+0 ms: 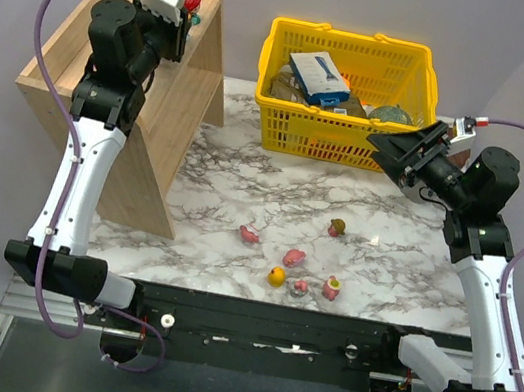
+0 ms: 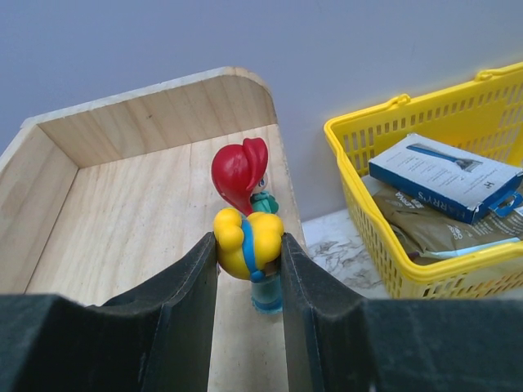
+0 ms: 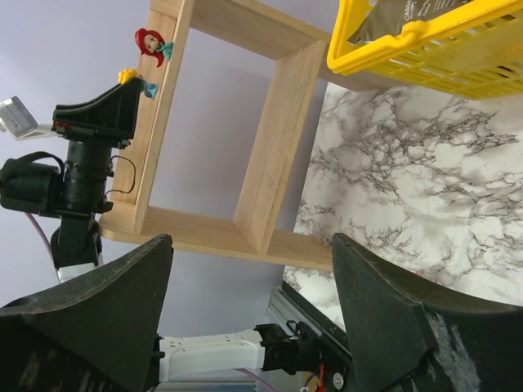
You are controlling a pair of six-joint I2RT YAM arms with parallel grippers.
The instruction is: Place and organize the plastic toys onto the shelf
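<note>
My left gripper (image 1: 177, 27) is over the top tier of the light-wood shelf (image 1: 167, 129). In the left wrist view the gripper (image 2: 249, 260) is shut on a yellow toy (image 2: 263, 231), whose blue base (image 2: 268, 296) stands on or just above the shelf board (image 2: 122, 212). A red-haired figurine (image 2: 240, 170) stands right behind it. Several toys lie on the marble table near the front: two pink (image 1: 249, 234) (image 1: 294, 258), one olive (image 1: 338, 228), one yellow (image 1: 276, 277), and two more pink (image 1: 300, 287) (image 1: 332, 289). My right gripper (image 1: 385, 145) is open and empty, in the air in front of the basket; its wrist view (image 3: 252, 241) looks across at the shelf (image 3: 270, 139).
A yellow shopping basket (image 1: 275, 122) with a blue-and-white box (image 1: 319, 76) and packets stands at the back of the table, right of the shelf. The shelf's raised side panel (image 2: 155, 114) closes the far end of the top tier. The table's front edge runs just below the toys.
</note>
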